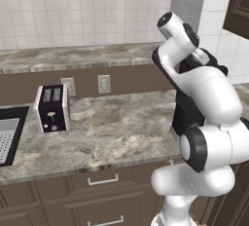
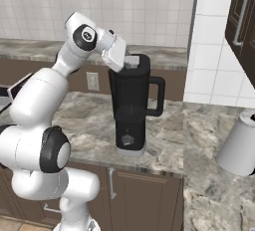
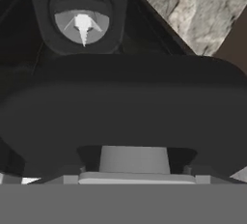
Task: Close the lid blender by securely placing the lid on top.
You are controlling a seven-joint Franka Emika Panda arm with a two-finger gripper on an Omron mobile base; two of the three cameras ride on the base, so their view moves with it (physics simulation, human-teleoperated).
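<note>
One step short of done, by the look of things. Clamped, apparently, on the grey centre of the lid, in the gripper at the top of the blender; hard to make out the fingertips themselves in the hand view. Not yet seated, though: past the lid's far edge, an open look down into the jug to the blade at its bottom, so part of the mouth uncovered and the lid probably off-centre toward the near side. From the right base view, level with the jug's rim, touching or just above it; cannot tell which. Left to do, judging from this: slide across until square over the mouth, press down flush, then let go.

Standing near the front edge of a grey-veined marble counter, handle turned to the right. Well apart to the left, a black-and-white toaster, and beyond that, at the far left, a sink. Behind, on a brown backsplash strip, two outlets, with pale square tiling above. Below the counter, dark wood drawers with metal pulls. To the right, past a white tiled corner, a pale grey pot on the counter and a dark upper cabinet.
</note>
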